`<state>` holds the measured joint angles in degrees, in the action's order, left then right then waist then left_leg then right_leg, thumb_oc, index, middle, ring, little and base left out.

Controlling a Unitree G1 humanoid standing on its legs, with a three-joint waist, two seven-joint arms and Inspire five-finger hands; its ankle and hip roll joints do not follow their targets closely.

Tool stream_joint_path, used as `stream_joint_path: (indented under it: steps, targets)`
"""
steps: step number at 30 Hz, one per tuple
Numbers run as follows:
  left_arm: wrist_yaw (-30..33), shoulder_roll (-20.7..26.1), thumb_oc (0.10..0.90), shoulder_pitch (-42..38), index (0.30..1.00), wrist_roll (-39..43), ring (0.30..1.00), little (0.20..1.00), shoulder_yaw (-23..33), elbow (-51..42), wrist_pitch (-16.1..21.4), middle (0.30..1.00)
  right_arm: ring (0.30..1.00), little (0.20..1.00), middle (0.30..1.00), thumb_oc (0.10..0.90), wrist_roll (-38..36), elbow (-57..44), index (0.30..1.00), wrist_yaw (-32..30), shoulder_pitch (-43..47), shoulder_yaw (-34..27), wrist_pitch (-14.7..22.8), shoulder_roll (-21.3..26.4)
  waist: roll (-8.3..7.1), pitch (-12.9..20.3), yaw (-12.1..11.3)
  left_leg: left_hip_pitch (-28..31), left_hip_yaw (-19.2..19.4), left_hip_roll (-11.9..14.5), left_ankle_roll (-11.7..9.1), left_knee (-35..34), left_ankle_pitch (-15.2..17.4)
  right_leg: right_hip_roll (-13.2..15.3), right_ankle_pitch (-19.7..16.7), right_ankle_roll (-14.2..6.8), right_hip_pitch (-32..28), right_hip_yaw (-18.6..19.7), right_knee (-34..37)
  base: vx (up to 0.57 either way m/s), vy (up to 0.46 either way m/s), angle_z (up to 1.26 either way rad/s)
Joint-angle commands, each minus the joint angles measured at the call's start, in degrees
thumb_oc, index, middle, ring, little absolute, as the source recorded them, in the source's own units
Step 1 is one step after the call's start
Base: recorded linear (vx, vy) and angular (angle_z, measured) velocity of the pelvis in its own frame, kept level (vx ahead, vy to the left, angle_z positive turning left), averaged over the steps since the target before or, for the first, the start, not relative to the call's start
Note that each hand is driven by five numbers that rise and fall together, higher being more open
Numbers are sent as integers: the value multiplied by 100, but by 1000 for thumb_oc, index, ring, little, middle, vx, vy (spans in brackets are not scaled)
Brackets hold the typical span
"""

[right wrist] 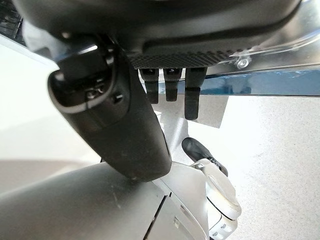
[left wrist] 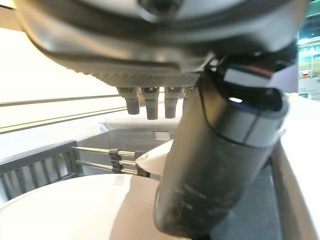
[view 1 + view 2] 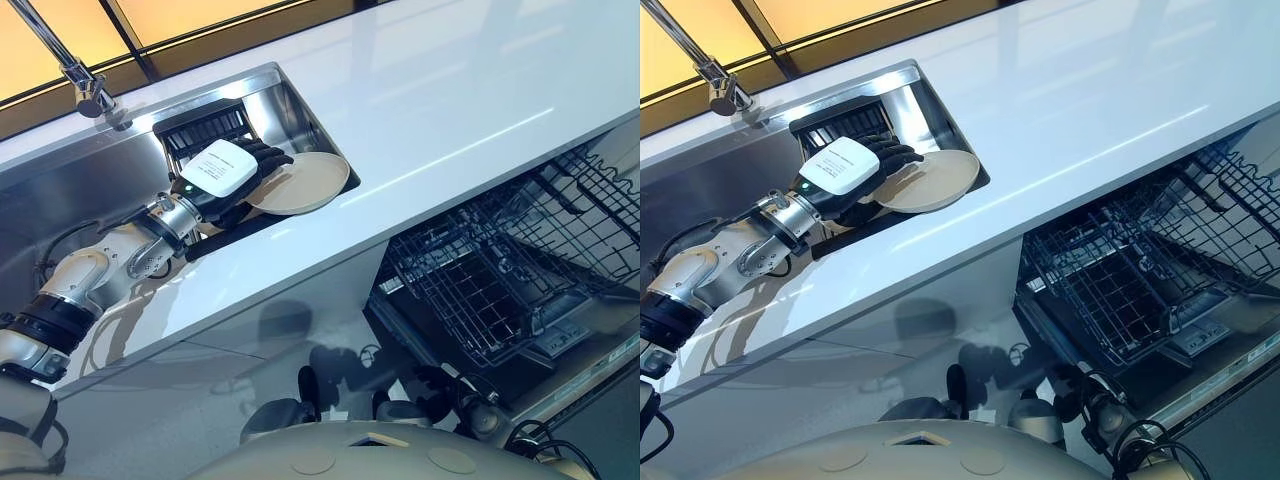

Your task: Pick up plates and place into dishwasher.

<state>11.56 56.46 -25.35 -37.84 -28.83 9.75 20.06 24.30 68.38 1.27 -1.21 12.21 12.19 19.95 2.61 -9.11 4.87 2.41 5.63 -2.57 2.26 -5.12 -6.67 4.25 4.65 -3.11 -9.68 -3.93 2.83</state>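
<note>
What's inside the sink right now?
A dark rack, a cream plate tilted at the sink's right end, and the left hand just over that plate. The hand hides the plate's left part.

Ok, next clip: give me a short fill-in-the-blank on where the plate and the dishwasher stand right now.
1. The robot's ____ hand is just over the plate.
2. The plate is over the ____, not the white counter.
3. The dishwasher rack holds ____ plates.
4. The dishwasher door is ____.

Missing words: left; sink; no; open

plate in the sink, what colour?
Cream plate, at the left robot hand; clearest in left eye view.
</note>
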Motion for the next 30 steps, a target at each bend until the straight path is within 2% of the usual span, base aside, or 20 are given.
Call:
stream_joint_path:
  steps: [1, 11, 16, 20, 23, 25, 26, 28, 30]
  targets:
    - [284, -296, 100, -1048, 300, 460, 300, 200, 123, -238, -9, 300, 900, 900, 900, 800, -1, -55, 900, -83, -29, 86, -42, 334, 251, 89, 43, 330, 251, -148, 18, 420, 1299, -481, 138, -121, 747, -76, -504, 0, 0, 0]
    - [107, -419, 100, -1339, 300, 577, 300, 200, -210, -73, -137, 300, 900, 900, 900, 800, -31, -79, 900, -88, -13, 144, -87, 335, 255, 81, 117, 324, 304, -150, 33, 444, 1320, -488, 130, -128, 773, -30, -517, 2, -1, -1]
    - [305, -445, 100, -1332, 300, 662, 300, 200, -187, -23, -158, 300, 900, 900, 900, 800, -29, -68, 900, -77, -9, 151, -92, 335, 257, 87, 118, 321, 307, -155, 29, 459, 1327, -489, 130, -127, 765, -22, -507, 0, 0, 0]
    - [701, -509, 100, -1203, 300, 692, 300, 200, -32, 32, -183, 300, 900, 900, 900, 800, 8, -51, 900, -103, -12, 146, -68, 320, 262, 94, 97, 323, 289, -160, 24, 444, 1315, -490, 134, -119, 753, -29, -499, 0, 0, 0]
    - [982, -518, 100, -1086, 300, 814, 300, 200, 143, 50, -230, 300, 900, 900, 900, 800, 0, -74, 900, -232, -43, 144, 111, 320, 251, 102, 78, 341, 263, -156, 15, 424, 1306, -491, 137, -117, 734, -40, -492, 0, 0, 0]
    - [1237, -510, 100, -954, 300, 961, 300, 200, 349, 28, -234, 300, 900, 900, 900, 800, -278, -317, 900, -333, -55, 109, 354, 347, 236, 111, 57, 358, 231, -153, 13, 405, 1298, -492, 135, -112, 716, -53, -489, 0, 0, 0]
    - [1358, -517, 100, -840, 300, 1019, 300, 200, 517, -21, -250, 300, 900, 900, 900, 800, -549, -766, 900, -247, -78, 80, 379, 359, 220, 116, 50, 361, 212, -148, 12, 400, 1294, -488, 136, -111, 711, -57, -490, 0, 0, 0]
    - [1531, -549, 100, -595, 300, 1072, 300, 200, 887, -70, -237, 300, 900, 900, 900, 800, -1187, -1824, 900, 135, -186, -1, 116, 359, 185, 122, 65, 360, 180, -149, 19, 399, 1292, -488, 143, -104, 720, -43, -502, 0, 0, 0]
    - [1752, -600, 100, -340, 300, 1125, 300, 200, 1265, -51, -118, 300, 900, 900, 900, 800, -1774, -2685, 900, 400, -333, -105, 11, 302, 152, 133, 88, 365, 159, -150, 19, 388, 1288, -488, 144, -100, 721, -34, -499, -14, -30, -5]
